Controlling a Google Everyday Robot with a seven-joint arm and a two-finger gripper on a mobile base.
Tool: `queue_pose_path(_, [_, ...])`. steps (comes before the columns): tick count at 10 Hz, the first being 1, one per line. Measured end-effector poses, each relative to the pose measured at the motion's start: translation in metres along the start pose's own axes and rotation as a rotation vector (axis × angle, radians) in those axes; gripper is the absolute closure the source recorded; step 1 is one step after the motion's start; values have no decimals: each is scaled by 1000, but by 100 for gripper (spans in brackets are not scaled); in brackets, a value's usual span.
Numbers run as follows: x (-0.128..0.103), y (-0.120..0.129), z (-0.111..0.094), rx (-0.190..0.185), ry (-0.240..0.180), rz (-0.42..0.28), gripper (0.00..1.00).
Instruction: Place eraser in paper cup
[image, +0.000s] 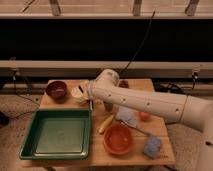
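The paper cup (77, 92), white with a pale inside, stands at the back of the wooden table (70, 162), just right of a dark red-brown bowl (56, 90). My gripper (89, 98) is at the end of the white arm (145, 102), which reaches in from the right. The gripper is right beside the cup's right edge and partly covers it. The eraser does not show; it is hidden from this view.
A green tray (57, 132) fills the front left. An orange bowl (118, 139) and a blue sponge-like square (152, 146) lie at the front right. A yellow long object (106, 123), a grey crumpled thing (127, 116) and a small orange-red ball (144, 116) lie under the arm.
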Motion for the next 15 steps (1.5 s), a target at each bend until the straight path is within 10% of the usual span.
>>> queue_pose_path(4, [29, -18, 18, 6, -5, -60, 93])
queue_pose_path(11, [33, -24, 42, 32, -34, -49, 24])
queue_pose_path(15, [31, -26, 45, 42, -34, -47, 20])
